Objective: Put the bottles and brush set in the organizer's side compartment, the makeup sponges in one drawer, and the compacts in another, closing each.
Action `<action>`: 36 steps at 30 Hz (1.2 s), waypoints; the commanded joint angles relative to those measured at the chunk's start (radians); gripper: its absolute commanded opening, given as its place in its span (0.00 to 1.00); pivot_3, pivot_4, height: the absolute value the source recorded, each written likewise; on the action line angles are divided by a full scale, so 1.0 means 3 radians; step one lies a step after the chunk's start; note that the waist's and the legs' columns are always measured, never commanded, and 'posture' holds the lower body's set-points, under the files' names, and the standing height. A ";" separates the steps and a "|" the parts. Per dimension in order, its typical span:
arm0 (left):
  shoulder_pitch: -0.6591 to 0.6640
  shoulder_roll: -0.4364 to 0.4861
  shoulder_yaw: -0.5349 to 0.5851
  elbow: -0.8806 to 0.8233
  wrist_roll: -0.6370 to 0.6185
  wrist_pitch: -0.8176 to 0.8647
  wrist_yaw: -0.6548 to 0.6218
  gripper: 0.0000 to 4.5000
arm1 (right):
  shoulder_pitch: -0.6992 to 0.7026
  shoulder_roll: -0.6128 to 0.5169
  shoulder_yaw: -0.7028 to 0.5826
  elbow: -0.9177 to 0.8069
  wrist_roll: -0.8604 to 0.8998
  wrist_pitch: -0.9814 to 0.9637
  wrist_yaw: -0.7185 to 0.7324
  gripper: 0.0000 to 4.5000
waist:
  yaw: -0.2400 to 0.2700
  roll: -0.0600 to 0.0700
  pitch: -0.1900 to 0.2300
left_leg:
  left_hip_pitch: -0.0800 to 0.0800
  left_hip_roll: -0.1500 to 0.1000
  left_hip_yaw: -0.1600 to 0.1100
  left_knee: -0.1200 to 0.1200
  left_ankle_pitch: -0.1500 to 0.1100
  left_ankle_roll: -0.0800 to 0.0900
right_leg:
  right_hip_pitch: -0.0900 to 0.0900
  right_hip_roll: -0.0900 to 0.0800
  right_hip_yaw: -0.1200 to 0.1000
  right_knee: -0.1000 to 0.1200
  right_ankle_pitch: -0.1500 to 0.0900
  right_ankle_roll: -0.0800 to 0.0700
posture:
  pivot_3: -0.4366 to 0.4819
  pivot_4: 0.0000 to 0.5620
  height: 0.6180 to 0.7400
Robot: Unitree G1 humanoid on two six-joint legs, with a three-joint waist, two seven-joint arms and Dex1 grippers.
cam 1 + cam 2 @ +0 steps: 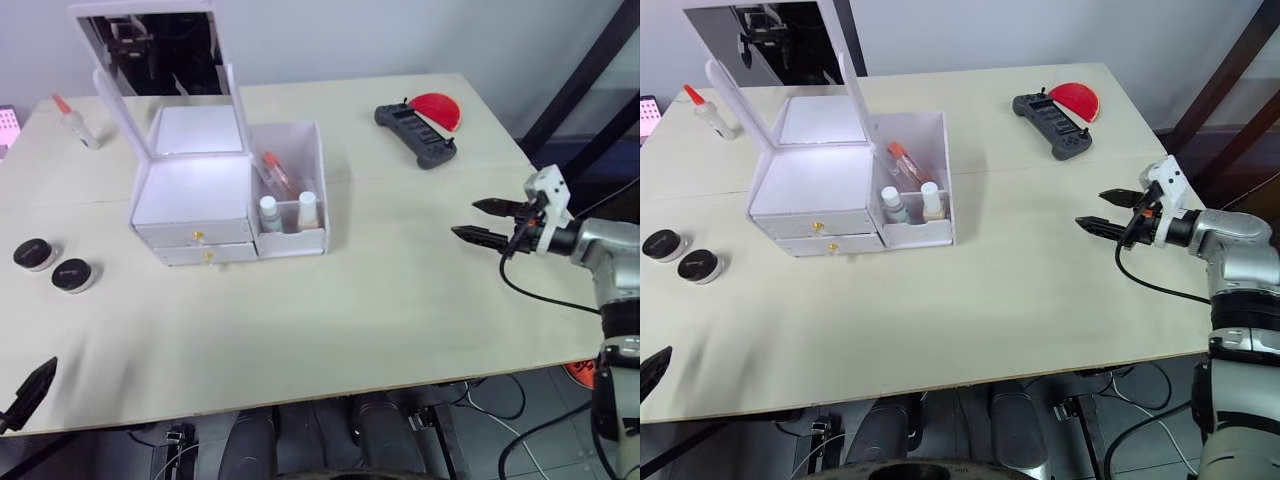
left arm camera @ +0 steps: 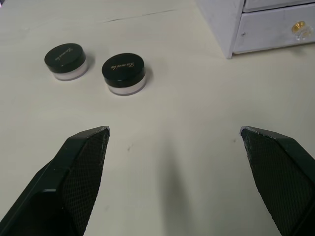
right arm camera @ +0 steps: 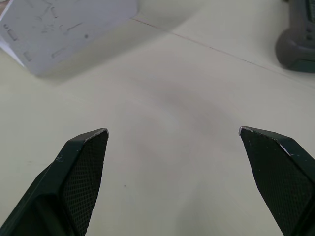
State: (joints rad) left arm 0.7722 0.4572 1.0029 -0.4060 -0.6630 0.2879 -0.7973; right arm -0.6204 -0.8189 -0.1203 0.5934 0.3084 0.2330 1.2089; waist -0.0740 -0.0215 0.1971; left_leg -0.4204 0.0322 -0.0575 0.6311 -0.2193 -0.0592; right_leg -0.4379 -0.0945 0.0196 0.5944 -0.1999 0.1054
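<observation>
The white organizer (image 1: 190, 190) stands at the back left with its mirror lid up and both drawers (image 1: 200, 245) shut. Its side compartment (image 1: 314, 150) holds two small bottles (image 1: 270, 212) and the brush set (image 1: 278, 172). Another bottle (image 1: 76, 122) with a red cap lies at the far back left. Two black-lidded compacts (image 2: 123, 73) sit on the table left of the organizer. My left gripper (image 2: 174, 130) is open and empty, near the front left edge, short of the compacts. My right gripper (image 1: 478, 220) is open and empty at the right.
A black controller (image 1: 417, 133) and a red half-round item (image 1: 437, 108) lie at the back right; whether that item is a makeup sponge I cannot tell. A pink object (image 1: 8, 125) shows at the far left edge. Bare tabletop (image 1: 380, 290) lies between organizer and right gripper.
</observation>
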 commanded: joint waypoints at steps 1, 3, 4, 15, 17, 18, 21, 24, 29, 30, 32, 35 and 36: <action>0.0086 -0.0027 0.0127 0.0044 0.0005 -0.0128 0.0005 0.99 | -0.0093 0.0036 0.0017 -0.0116 -0.0038 -0.0100 -0.0007 1.00 | -0.0036 0.0006 0.0003 | -0.0003 -0.0007 -0.0011 -0.0001 0.0000 0.0000 | 0.0011 -0.0015 -0.0020 0.0001 0.0000 0.0000 | 0.48 0.27 1.00; 0.0090 -0.0039 0.0116 0.0016 0.0000 -0.0139 0.0054 0.99 | -0.0133 0.0086 0.0051 -0.0161 -0.0055 -0.0113 -0.0017 1.00 | -0.0100 0.0014 0.0002 | -0.0017 -0.0056 -0.0074 -0.0010 0.0001 0.0002 | 0.0056 -0.0094 -0.0115 0.0013 -0.0018 0.0027 | 0.48 0.27 1.00; 0.0094 -0.0052 0.0101 -0.0011 0.0000 -0.0140 0.0077 0.99 | -0.0158 0.0107 0.0066 -0.0205 -0.0044 -0.0090 -0.0012 1.00 | -0.0115 0.0017 0.0004 | -0.0013 -0.0084 -0.0110 -0.0009 0.0002 0.0003 | 0.0063 -0.0120 -0.0148 0.0025 -0.0030 0.0045 | 0.48 0.27 1.00; 0.0164 -0.0571 -0.0056 -0.0349 -0.0046 -0.0090 0.0623 0.99 | -0.0765 0.0212 0.0447 -0.1080 0.0261 0.0868 0.0465 1.00 | 0.0108 0.0038 0.0010 | -0.0022 -0.0162 -0.0203 -0.0014 0.0013 0.0017 | 0.0030 -0.0162 -0.0191 0.0113 -0.0106 0.0042 | 0.48 0.27 1.00; 0.0154 -0.0654 -0.0139 -0.0390 -0.0020 0.0013 0.0812 0.99 | -0.0839 0.0184 0.0551 -0.1250 0.0314 0.0992 0.0614 1.00 | 0.0132 0.0036 0.0010 | -0.0022 -0.0162 -0.0199 -0.0012 0.0011 0.0014 | 0.0033 -0.0162 -0.0188 0.0107 -0.0110 0.0050 | 0.48 0.27 1.00; 0.0129 -0.0690 -0.0179 -0.0411 0.0022 0.0027 0.0913 0.99 | -0.0889 0.0187 0.0588 -0.1314 0.0347 0.1054 0.0672 1.00 | 0.0142 0.0034 0.0010 | -0.0022 -0.0162 -0.0199 -0.0010 0.0011 0.0013 | 0.0035 -0.0162 -0.0188 0.0103 -0.0112 0.0052 | 0.48 0.27 1.00; -0.0003 -0.0786 -0.0285 -0.0527 0.0042 0.0061 0.1225 0.99 | -0.1040 0.0178 0.0680 -0.1534 0.0509 0.1214 0.0942 1.00 | 0.0183 0.0033 0.0010 | -0.0023 -0.0162 -0.0196 -0.0007 0.0010 0.0012 | 0.0037 -0.0162 -0.0186 0.0096 -0.0112 0.0053 | 0.48 0.27 1.00; -0.0225 -0.0729 -0.0424 -0.0587 0.0021 0.0209 0.1485 0.99 | -0.1207 0.0212 0.0737 -0.1674 0.0598 0.1307 0.1061 1.00 | 0.0210 0.0032 0.0009 | -0.0023 -0.0162 -0.0194 -0.0005 0.0010 0.0012 | 0.0037 -0.0161 -0.0184 0.0098 -0.0110 0.0052 | 0.48 0.27 1.00; -0.0779 -0.0389 -0.0573 -0.0395 0.0090 0.0522 0.1846 0.99 | -0.1365 0.0263 0.0726 -0.1812 0.0692 0.1404 0.1035 1.00 | 0.0214 0.0028 0.0006 | -0.0022 -0.0156 -0.0197 -0.0002 0.0011 0.0012 | 0.0039 -0.0150 -0.0183 0.0103 -0.0106 0.0047 | 0.48 0.27 1.00; -0.0881 -0.0326 -0.0589 -0.0339 0.0100 0.0572 0.1893 0.99 | -0.1379 0.0266 0.0721 -0.1833 0.0703 0.1424 0.1022 1.00 | 0.0210 0.0028 0.0006 | -0.0021 -0.0153 -0.0197 -0.0002 0.0011 0.0013 | 0.0038 -0.0147 -0.0182 0.0106 -0.0103 0.0042 | 0.48 0.27 1.00; -0.1104 -0.0189 -0.0624 -0.0162 0.0138 0.0636 0.1962 0.99 | -0.1392 0.0265 0.0712 -0.1870 0.0716 0.1453 0.0998 1.00 | 0.0204 0.0028 0.0006 | -0.0018 -0.0150 -0.0197 -0.0003 0.0011 0.0013 | 0.0038 -0.0143 -0.0179 0.0109 -0.0100 0.0037 | 0.48 0.27 1.00; -0.1516 0.0101 -0.0861 0.0166 0.0281 0.0701 0.1917 0.99 | -0.1398 0.0253 0.0671 -0.1937 0.0713 0.1506 0.0892 1.00 | 0.0203 0.0028 0.0006 | -0.0015 -0.0141 -0.0196 -0.0003 0.0011 0.0013 | 0.0036 -0.0131 -0.0175 0.0117 -0.0098 0.0034 | 0.48 0.27 1.00; -0.1620 0.0151 -0.0913 0.0261 0.0302 0.0706 0.1901 0.99 | -0.1386 0.0242 0.0660 -0.1970 0.0719 0.1520 0.0865 1.00 | 0.0203 0.0028 0.0006 | -0.0014 -0.0136 -0.0196 -0.0004 0.0012 0.0013 | 0.0034 -0.0125 -0.0176 0.0118 -0.0096 0.0031 | 0.48 0.27 1.00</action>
State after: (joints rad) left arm 0.2976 0.4795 0.7414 -0.3442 -0.5947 0.4987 -0.2233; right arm -1.0127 -0.7341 0.1126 0.0402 0.5011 0.6835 1.4820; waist -0.0132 -0.0131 0.1988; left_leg -0.4241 -0.0081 -0.1163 0.6299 -0.2158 -0.0553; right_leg -0.4278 -0.1316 -0.0332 0.6301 -0.2285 0.1142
